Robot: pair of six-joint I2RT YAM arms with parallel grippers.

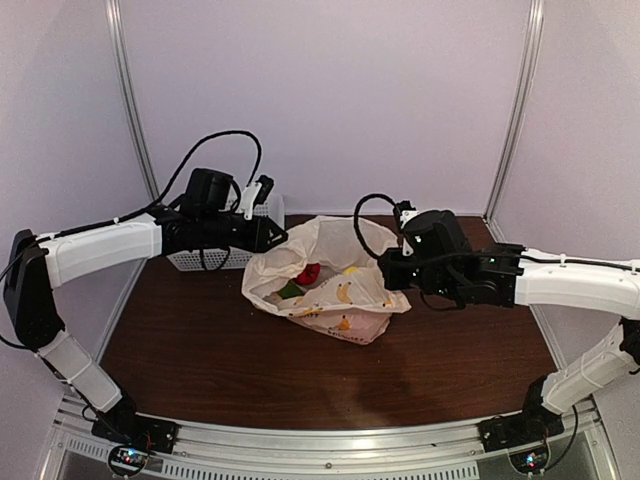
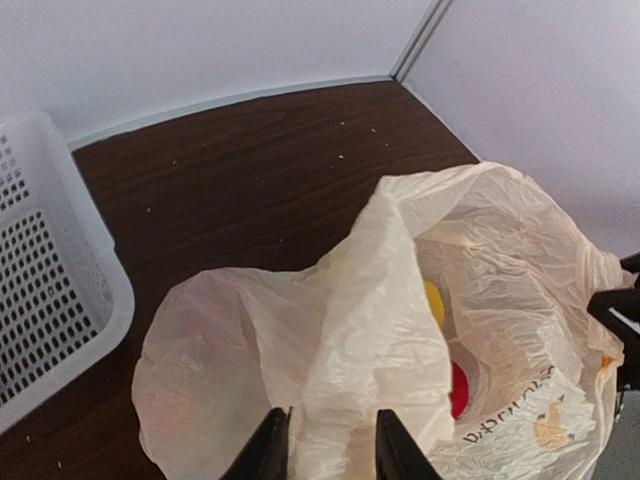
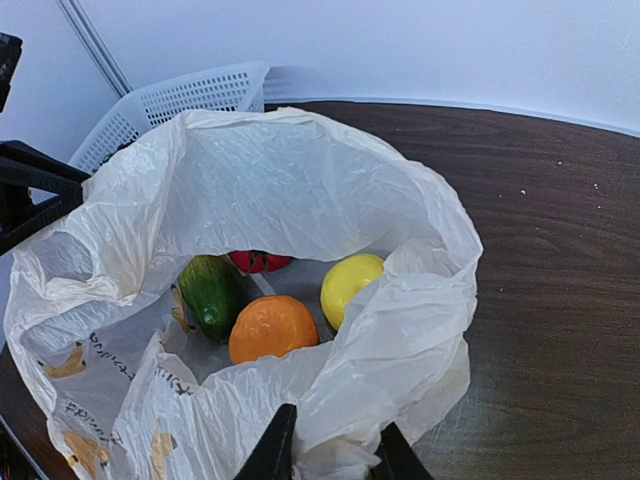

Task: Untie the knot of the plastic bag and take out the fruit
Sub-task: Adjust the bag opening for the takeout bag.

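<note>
Left gripper (image 2: 332, 455): my fingers are pinched on a fold of film at the left rim of the plastic bag (image 2: 500, 300), and the film runs up between them.
Right gripper (image 3: 335, 452): same story on the opposite rim, clamped on a bunch of film at the near-right lip.
Knot: I see no tied neck in any view; the mouth gapes wide, so I judge the untying done.
Bag position: it sits mid-table (image 1: 300, 385), stretched between my two grippers, with the white basket (image 1: 205, 260) just behind its left side.
Fruit (image 3: 272, 328): down on the bag floor there is an orange one, a yellow one beside it, a green one to the left and a red one tucked under the far wall.
Key relation: the mouth's long axis runs from gripper to gripper, and the fruit lies below and between them.
Nearer arm: the right one; the orange and yellow fruits sit just ahead of and below its fingertips.
Call: I'd have the right let go and dip in while the left holds the rim up; the risk is that the freed lip flops over the fruit.
</note>
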